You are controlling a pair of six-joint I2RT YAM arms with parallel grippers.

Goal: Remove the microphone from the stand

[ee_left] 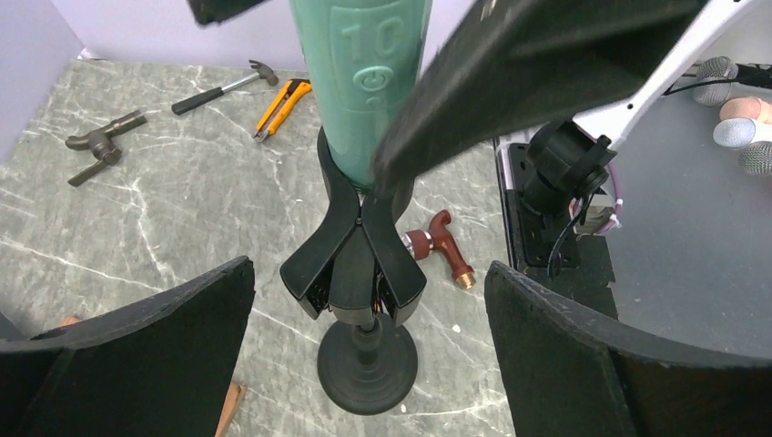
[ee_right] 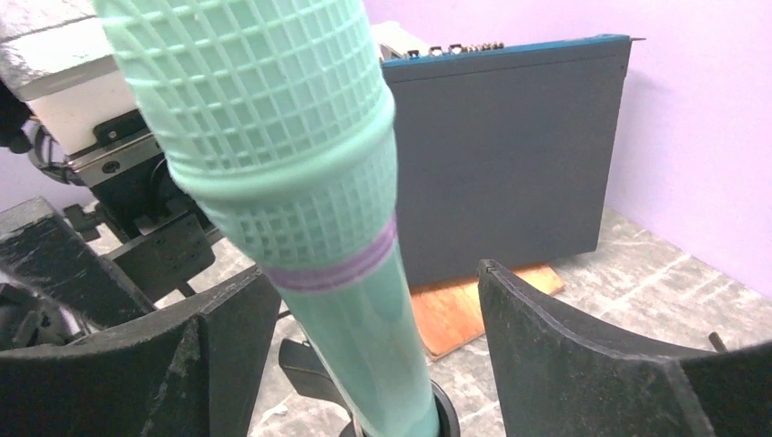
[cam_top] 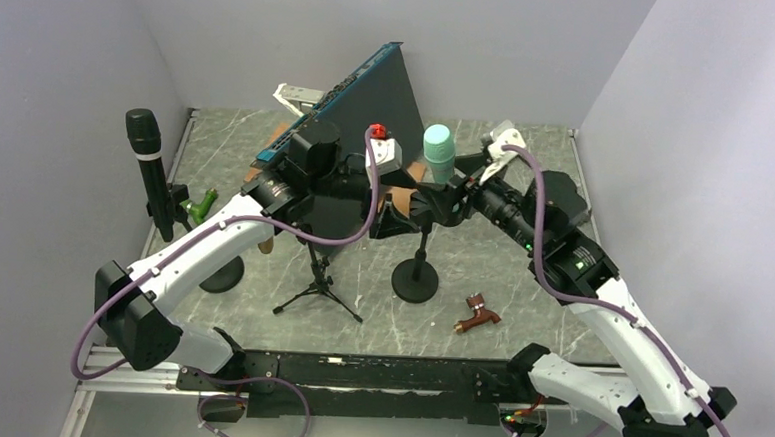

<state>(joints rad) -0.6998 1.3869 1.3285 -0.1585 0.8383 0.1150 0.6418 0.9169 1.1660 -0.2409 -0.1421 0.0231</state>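
A teal microphone (cam_top: 438, 146) stands upright in the clip of a black stand (cam_top: 415, 280) with a round base, mid-table. My left gripper (cam_top: 389, 214) is open, its jaws set wide on either side of the stand's clip (ee_left: 355, 255) without touching it; the round base (ee_left: 367, 364) shows below. My right gripper (cam_top: 457, 197) is open around the microphone body (ee_right: 364, 346), just under the mesh head (ee_right: 264, 109). The body sits nearer my right gripper's left finger (ee_right: 228, 346). My left gripper (ee_left: 369, 296) and my right gripper (ee_right: 378, 328) hold nothing.
A black microphone (cam_top: 151, 166) stands on a second stand at the left. A small tripod (cam_top: 318, 285) is beside the teal one's base. A dark blue-edged panel (cam_top: 370, 87) leans at the back. A brown tool (cam_top: 479, 313), hammer (ee_left: 228, 86) and orange cutter (ee_left: 282, 105) lie around.
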